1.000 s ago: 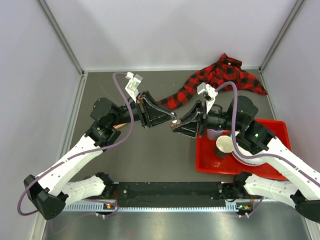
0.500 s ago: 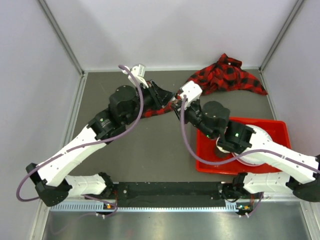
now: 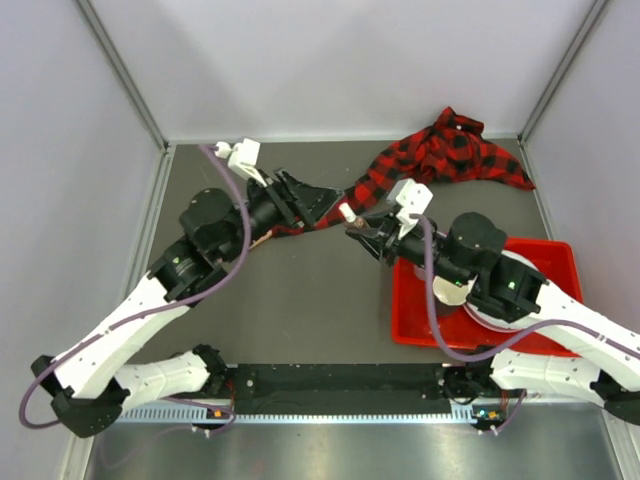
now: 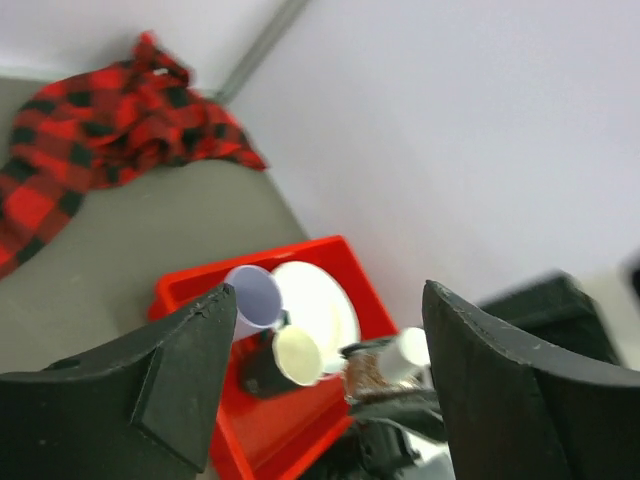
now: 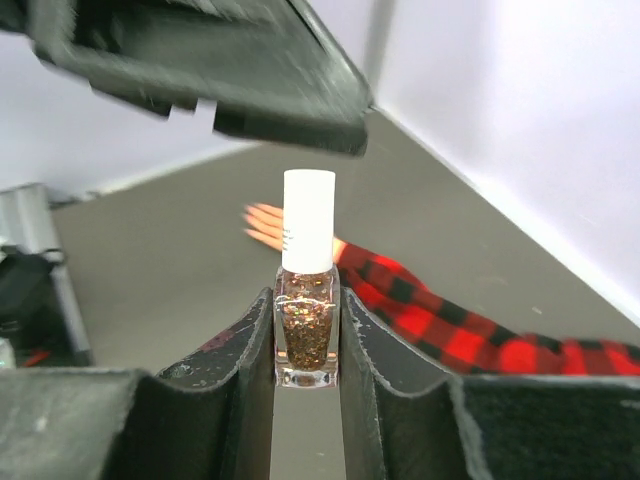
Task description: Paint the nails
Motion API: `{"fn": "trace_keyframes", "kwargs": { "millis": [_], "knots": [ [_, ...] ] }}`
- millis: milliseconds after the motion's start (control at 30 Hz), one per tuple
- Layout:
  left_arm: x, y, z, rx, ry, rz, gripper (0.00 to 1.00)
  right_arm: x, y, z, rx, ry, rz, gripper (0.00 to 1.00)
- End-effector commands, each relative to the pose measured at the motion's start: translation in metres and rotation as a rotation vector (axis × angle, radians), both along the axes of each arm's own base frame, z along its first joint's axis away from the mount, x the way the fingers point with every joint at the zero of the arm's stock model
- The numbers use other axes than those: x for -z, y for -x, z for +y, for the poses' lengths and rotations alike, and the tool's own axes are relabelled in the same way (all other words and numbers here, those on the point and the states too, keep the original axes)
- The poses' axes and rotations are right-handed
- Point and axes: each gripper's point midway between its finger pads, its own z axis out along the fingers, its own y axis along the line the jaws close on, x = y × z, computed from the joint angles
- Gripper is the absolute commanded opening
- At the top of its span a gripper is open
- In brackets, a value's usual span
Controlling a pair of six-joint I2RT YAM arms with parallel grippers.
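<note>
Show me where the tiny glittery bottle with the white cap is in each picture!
Top external: the small glass bottle of brown glitter with a white cap sits near the middle, between the arms' tips.
Left wrist: low, right of centre.
Right wrist: dead centre, clamped in the right gripper.
Shared landmark: the red-and-black plaid sleeve, seen in all three.

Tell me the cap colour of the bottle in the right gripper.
White cap on the bottle; the right wrist view shows it best.

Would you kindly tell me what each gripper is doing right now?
Left gripper: open, holding nothing.
Right gripper: closed on the glitter nail polish bottle.
</note>
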Motion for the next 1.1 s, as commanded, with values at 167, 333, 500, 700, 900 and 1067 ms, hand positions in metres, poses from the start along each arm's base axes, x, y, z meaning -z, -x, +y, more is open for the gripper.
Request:
{"fn": "trace_keyframes", "kwargs": {
  "millis": [167,333,500,700,900,1067],
  "knots": [
    [-0.06,0.097,-0.017,0.508,0.14,-0.278,0.66,-0.042,0.079,0.007,-0.444,-0.184,0.123,0.0],
    [-0.054,0.126,-0.025,0.704,0.174,-0.346,0.69,-0.061,0.1,0.008,-0.559,-0.266,0.172,0.0],
    [-0.043,0.124,-0.028,0.714,0.171,-0.333,0.66,-0.068,0.104,0.006,-0.575,-0.29,0.19,0.0],
    [-0.043,0.127,-0.028,0.729,0.19,-0.342,0.41,-0.071,0.097,0.005,-0.551,-0.306,0.191,0.0],
    [-0.034,0.101,-0.034,0.619,0.093,-0.284,0.0,-0.06,0.075,0.006,-0.435,-0.269,0.183,0.0],
    [-0.025,0.05,-0.03,0.329,-0.021,-0.197,0.0,-0.037,0.029,0.002,-0.187,-0.157,0.163,0.0]
  ]
}}
